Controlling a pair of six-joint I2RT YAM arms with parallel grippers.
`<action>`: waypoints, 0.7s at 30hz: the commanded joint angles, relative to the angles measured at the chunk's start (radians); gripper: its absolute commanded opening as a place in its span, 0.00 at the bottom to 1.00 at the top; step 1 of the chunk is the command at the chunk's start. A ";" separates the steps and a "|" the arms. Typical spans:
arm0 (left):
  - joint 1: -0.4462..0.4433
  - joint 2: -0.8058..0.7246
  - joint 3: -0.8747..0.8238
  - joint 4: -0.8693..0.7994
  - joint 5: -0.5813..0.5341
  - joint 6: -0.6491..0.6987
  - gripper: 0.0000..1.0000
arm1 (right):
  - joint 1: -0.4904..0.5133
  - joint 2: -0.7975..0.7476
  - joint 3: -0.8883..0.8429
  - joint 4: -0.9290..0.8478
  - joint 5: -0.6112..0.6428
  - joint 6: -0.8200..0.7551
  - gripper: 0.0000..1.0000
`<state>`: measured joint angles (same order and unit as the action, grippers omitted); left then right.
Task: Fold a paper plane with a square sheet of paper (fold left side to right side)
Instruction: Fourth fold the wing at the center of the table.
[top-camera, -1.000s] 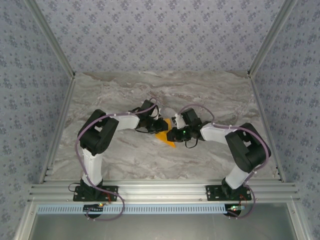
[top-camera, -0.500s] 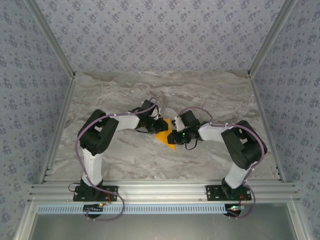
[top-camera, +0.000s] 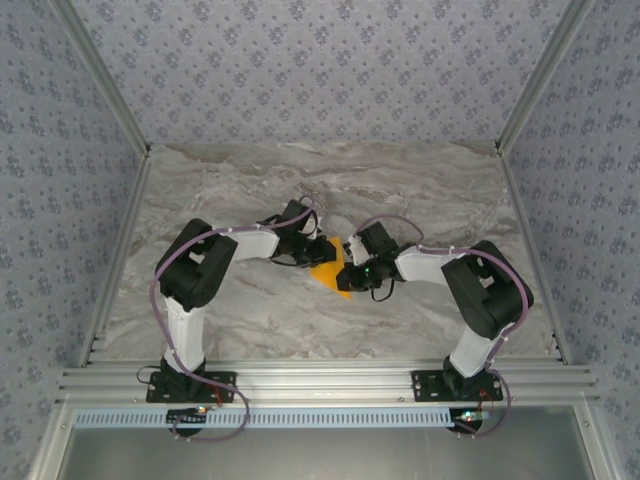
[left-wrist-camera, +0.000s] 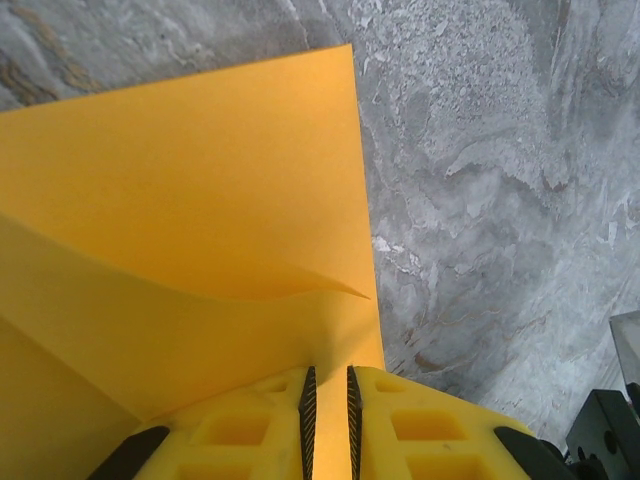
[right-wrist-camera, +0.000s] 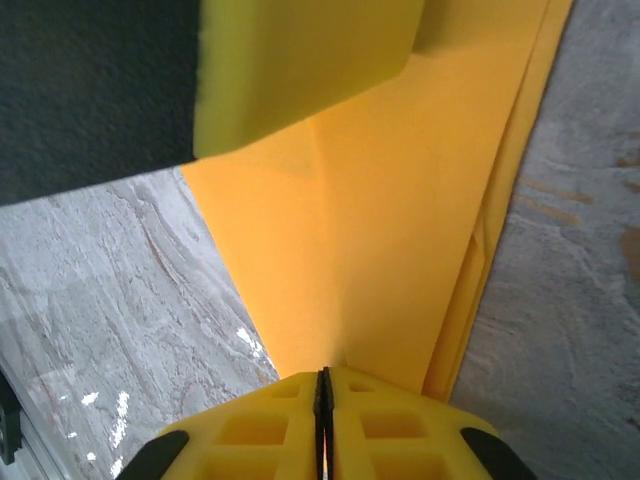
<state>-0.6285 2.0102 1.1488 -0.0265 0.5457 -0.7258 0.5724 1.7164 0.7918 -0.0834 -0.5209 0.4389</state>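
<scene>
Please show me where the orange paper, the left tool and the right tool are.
paper (left-wrist-camera: 200, 180), left wrist view, flat middle part.
left tool (left-wrist-camera: 329, 385), left wrist view, between its fingertips.
right tool (right-wrist-camera: 323, 380), right wrist view, between its fingertips.

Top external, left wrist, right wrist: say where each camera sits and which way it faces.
Top external: above and behind the robot, looking down on the marble table; shows left arm, right arm, left tool and right tool meeting at the orange paper.
Left wrist: on the left arm, looking along its tool, shut on the paper.
Right wrist: on the right arm, looking along its tool, shut on the paper; the left tool's finger ahead.
Shared: both wrist views show paper and table.
</scene>
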 joint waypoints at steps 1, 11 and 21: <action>-0.005 0.035 -0.029 -0.094 -0.062 0.018 0.18 | 0.007 -0.004 -0.059 -0.106 0.027 0.005 0.08; -0.003 0.041 -0.021 -0.105 -0.069 0.023 0.18 | 0.034 -0.078 -0.134 -0.172 0.019 0.000 0.06; -0.003 0.041 -0.024 -0.108 -0.072 0.025 0.18 | 0.041 -0.109 -0.184 -0.217 0.046 0.023 0.06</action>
<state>-0.6418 2.0106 1.1488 -0.0422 0.5617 -0.7258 0.5949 1.6020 0.6659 -0.0757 -0.5014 0.4469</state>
